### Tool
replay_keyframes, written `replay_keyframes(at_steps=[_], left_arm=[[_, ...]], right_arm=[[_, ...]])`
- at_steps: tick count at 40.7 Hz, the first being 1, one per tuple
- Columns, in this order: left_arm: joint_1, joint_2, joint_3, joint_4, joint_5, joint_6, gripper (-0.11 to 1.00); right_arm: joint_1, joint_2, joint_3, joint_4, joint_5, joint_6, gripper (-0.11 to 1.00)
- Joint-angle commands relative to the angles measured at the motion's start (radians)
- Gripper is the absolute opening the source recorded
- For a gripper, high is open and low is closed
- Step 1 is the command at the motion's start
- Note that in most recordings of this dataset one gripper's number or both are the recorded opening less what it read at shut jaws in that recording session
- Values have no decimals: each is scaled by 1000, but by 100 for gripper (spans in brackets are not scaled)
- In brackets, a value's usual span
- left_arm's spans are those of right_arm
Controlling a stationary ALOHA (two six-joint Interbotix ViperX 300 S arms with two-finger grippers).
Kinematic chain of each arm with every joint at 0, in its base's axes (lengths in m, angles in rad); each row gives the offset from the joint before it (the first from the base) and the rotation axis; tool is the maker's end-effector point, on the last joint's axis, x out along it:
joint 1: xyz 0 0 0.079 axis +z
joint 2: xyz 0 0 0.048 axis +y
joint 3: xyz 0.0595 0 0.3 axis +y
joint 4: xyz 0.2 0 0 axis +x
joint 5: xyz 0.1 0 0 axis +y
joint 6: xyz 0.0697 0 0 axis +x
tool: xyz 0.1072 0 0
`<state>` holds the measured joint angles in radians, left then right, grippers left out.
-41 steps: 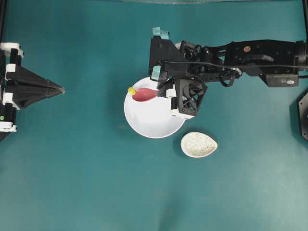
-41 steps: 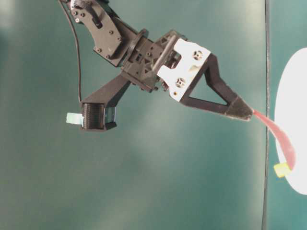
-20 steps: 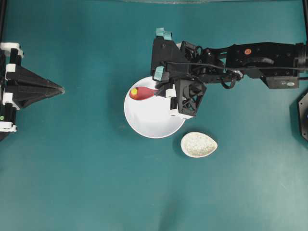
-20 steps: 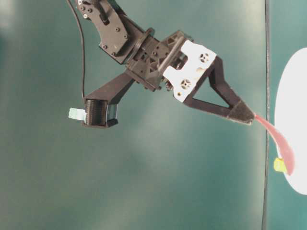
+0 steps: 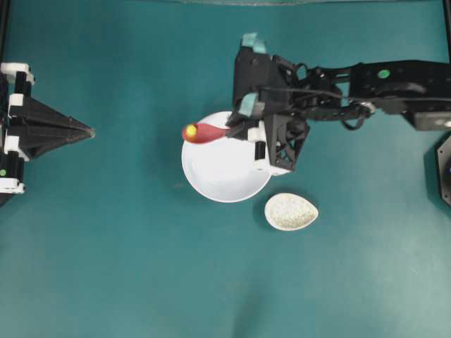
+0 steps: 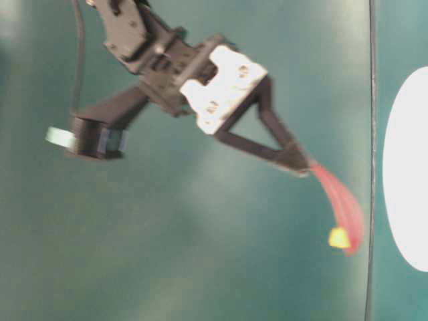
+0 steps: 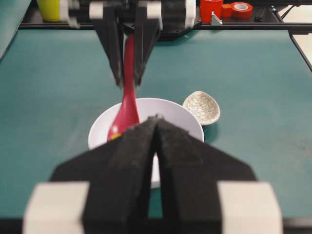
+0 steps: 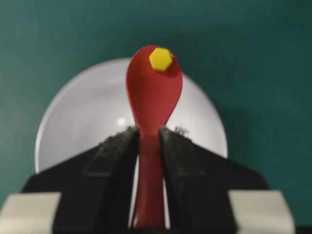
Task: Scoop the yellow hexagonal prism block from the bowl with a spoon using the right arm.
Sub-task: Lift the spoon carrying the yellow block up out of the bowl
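Observation:
The red spoon [image 8: 153, 97] is clamped by its handle in my right gripper [image 8: 148, 130], which is shut on it. The yellow hexagonal prism block [image 8: 160, 59] lies in the scoop near its tip. In the overhead view the spoon [image 5: 204, 133] and the block [image 5: 191, 130] hang over the left rim of the white bowl [image 5: 225, 172]. In the table-level view the spoon [image 6: 341, 204] and the block [image 6: 338, 237] are raised off the bowl [image 6: 404, 167]. My left gripper [image 5: 90, 131] rests shut at the far left, holding nothing.
A small speckled egg-shaped dish [image 5: 291, 211] sits just right of and below the bowl. A yellow cup [image 7: 48, 7] and red tape rolls [image 7: 241, 7] stand on the shelf behind the right arm. A dark object [image 5: 444, 169] sits at the right edge.
The block went from the spoon's tip at the bowl's rim into the scoop. The right arm then lifted the spoon with the block out of the bowl. The left arm stayed still.

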<state>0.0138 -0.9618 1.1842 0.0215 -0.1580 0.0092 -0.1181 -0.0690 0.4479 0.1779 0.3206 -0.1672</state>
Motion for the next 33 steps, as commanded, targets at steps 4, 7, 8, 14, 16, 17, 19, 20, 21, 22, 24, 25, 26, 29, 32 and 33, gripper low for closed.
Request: replay_keyframes(at_steps=[4,7,8,14,16,17,19,20,21,22,24,25,26,29,32,33], left_arm=[[2,6,-28,3,-6,2,0],[2,6,-28,3,-6,2,0],[2,5,-28,2,-8,2,0],[2,6,-28,3,-6,2,0],[2,6,-26,3,-6,2,0],[0,6,-26,3,-6,2,0],[2,6,-28,2,-3,0,0],[2,6,-26,2,-2,0,0],[2,6,-26,3,2,-2,0],[0,8,-26,3,3,-3,0],[2,9,-26,2,8,-11,0],[2,12,-25,3,11,-18,0],[2,12,-26,2,11,-21,0],[2,12,-26,-2,15,-26,0],[2,9,-25,-3,23,-38,0],[2,9,-26,-3,26,-43,0]], right_arm=[[9,-83,8,-9,-80,-12,22],[14,-107,25,-15,-112,-18,22],[17,-117,35,-17,-124,-21,22],[29,-167,84,-17,-184,-28,22],[34,-187,104,-18,-195,-28,22],[34,-196,112,-17,-199,-28,22],[35,-218,129,-18,-207,-28,22],[37,-230,140,-18,-210,-28,22],[35,-245,150,-17,-212,-28,22],[35,-253,158,-17,-216,-28,22],[37,-273,175,-18,-222,-28,22],[35,-290,184,-17,-225,-28,22],[35,-298,190,-17,-227,-28,22],[35,-334,216,-18,-222,-28,22],[37,-377,245,-18,-225,-28,22],[35,-390,252,-18,-227,-29,22]])
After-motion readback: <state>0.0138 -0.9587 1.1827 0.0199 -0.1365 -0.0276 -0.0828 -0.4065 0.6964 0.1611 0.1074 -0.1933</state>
